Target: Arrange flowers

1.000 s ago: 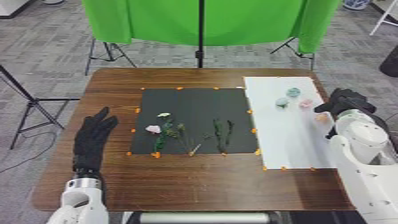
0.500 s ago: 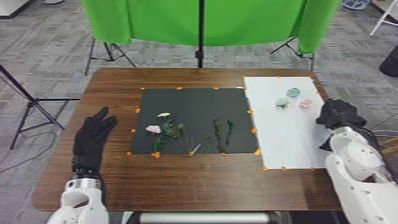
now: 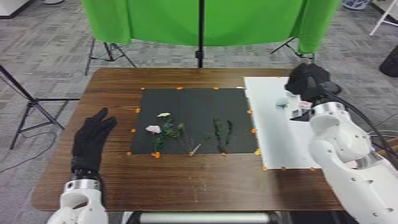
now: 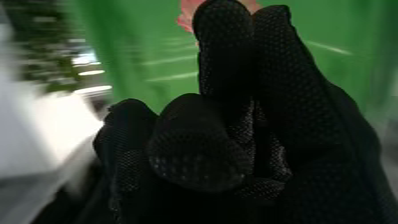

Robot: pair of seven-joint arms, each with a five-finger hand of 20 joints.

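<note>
Brown wooden surface (image 3: 191,187): the right hand (image 3: 308,82) pinches a pink flower (image 4: 187,15); the black mat (image 3: 197,107) lies leftward.

Pink, wht flwrs (image 3: 154,129) on blk mat (image 3: 195,107)

the left arm comes in near left, its gloved left hand (image 3: 91,136) pointing far, fingers straight, thumb apart. the right arm slants from near right to far right, its gloved right hand (image 3: 308,81) closed, thumb bent in against the fingers.

bright streaks of glare, smeared by blur
</note>
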